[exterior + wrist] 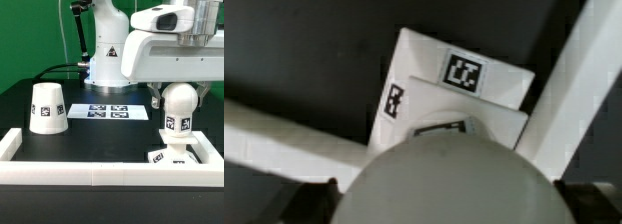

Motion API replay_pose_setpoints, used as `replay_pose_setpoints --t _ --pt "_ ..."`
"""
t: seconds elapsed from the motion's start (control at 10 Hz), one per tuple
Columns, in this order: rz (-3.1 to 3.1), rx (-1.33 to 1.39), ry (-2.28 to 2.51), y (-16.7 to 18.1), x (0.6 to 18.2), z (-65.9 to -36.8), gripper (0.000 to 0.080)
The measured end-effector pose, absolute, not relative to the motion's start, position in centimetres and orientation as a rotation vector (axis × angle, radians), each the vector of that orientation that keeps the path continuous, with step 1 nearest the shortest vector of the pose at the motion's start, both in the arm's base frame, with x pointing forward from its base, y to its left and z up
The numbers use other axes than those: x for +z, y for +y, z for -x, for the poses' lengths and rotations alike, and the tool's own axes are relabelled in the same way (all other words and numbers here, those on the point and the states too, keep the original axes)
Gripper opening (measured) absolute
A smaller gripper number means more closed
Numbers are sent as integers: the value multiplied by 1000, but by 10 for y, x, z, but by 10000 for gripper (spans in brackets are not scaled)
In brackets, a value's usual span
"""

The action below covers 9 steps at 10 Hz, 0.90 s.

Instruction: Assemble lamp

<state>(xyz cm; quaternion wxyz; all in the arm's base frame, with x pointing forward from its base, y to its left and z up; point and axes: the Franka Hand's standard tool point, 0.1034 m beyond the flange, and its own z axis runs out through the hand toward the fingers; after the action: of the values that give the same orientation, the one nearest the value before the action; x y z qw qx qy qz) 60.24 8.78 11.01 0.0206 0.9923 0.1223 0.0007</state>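
Dark fingers [158, 97] of the gripper [179, 99] stand on either side of the round white bulb [180, 101], pressed to its flanks so that the claw pinches the ball. The wrist view agrees: the pale dome of the bulb [446, 178] fills the near part, with a dark finger at each side of it and the gripper [446, 200] centred over it. Below the ball the stem carries a square tag, and its foot comes down on the flat square base [166, 157]. Whether it is seated there or only touching cannot be told. In the wrist view the base [473, 62] shows beyond the bulb with black-and-white tags on its faces. The base lies in the near corner on the exterior view's right, just beside the white border rail [90, 173] that runs along the near edge and up both sides. Well apart, on the exterior view's left, the tapered shade [47, 107] stands mouth down on the table. Between the shade and the bulb, further back, lies the marker board [108, 112]. The table [100, 140] is matt black and bare between these parts. Behind it hangs a green backdrop [35, 40], and a dark cable [60, 66] trails at the far left. The arm [105, 50] rises from its white pedestal at the far middle. Its bulky white wrist reaches over to the right and points straight down at the bulb.
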Motion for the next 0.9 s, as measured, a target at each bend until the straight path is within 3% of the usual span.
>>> replay_pose_setpoints --t 0.3,0.9 --pt "-3145 -71 -141 93 110 -597 579" --pt "-3081 -65 -675 102 110 -597 579"
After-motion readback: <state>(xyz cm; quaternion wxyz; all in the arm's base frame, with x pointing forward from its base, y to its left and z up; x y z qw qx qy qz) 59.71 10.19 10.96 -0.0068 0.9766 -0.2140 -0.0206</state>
